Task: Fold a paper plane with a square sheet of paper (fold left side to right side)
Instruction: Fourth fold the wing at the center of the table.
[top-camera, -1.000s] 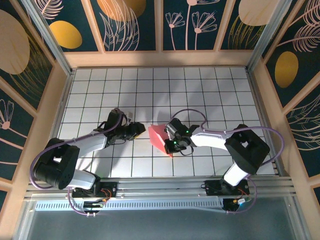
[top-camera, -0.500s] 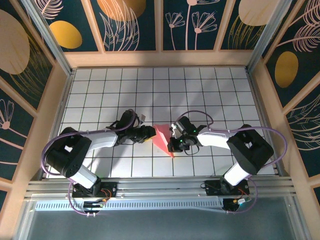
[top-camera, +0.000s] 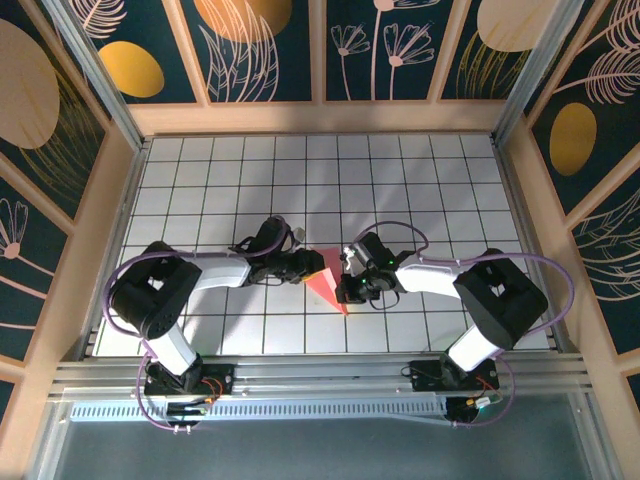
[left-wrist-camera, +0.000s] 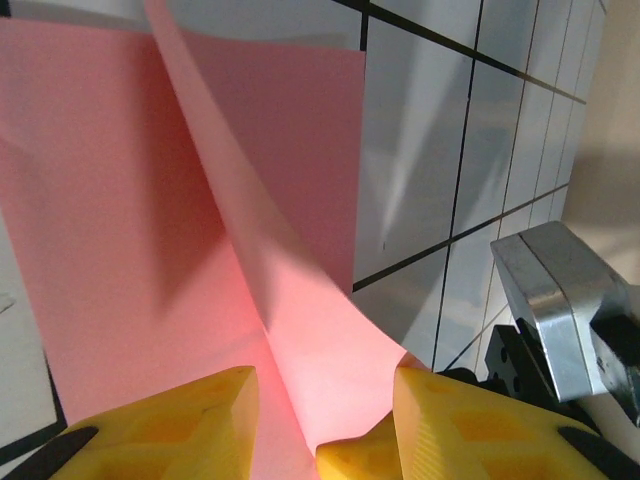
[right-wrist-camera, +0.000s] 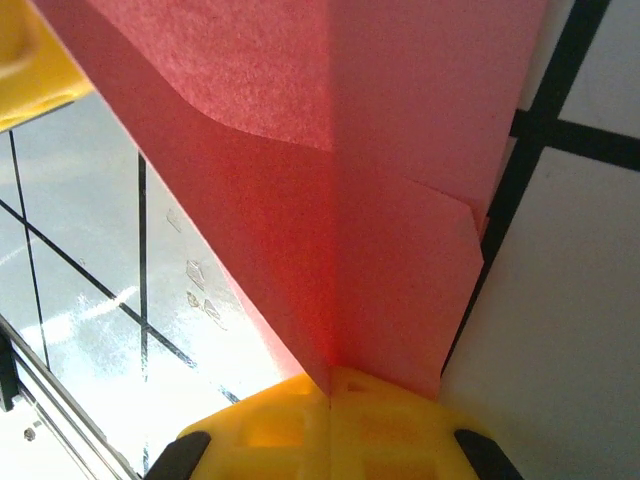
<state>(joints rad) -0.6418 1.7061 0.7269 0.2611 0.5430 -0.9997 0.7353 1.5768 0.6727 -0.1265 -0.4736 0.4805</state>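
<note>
A white table (top-camera: 400, 180) ruled into a black-lined grid sits inside pale wooden frames holding dark teal panels (top-camera: 260, 50) with leaf and flower drawings. From above, the two arms reach in to meet just before the middle of the table, and a thin salmon-pink sheet of paper (top-camera: 327, 283) shows between them as a narrow wedge with its point towards the near edge. The left gripper (top-camera: 310, 266) covers its left edge and the right gripper (top-camera: 343, 288) its right edge, so how either holds it is too small to make out here. In the left wrist view the sheet (left-wrist-camera: 120, 200) lies flat on the tiles with one flap curling up between the yellow fingers (left-wrist-camera: 170, 425). The left gripper (left-wrist-camera: 322, 445) stands narrowly parted around that flap; the picture's lower edge cuts off the fingers' bases, and whether a pad touches the flap I cannot tell. A grey metal block (left-wrist-camera: 555, 300) of the other arm is cut off at the right. In the right wrist view the right gripper (right-wrist-camera: 330, 415) has its yellow pads (right-wrist-camera: 400, 420) pressed together on a raised crease of the sheet (right-wrist-camera: 380, 150), whose stepped, layered edge shows on the right; a blurred yellow finger (right-wrist-camera: 25, 70) shows at the upper left corner.
</note>
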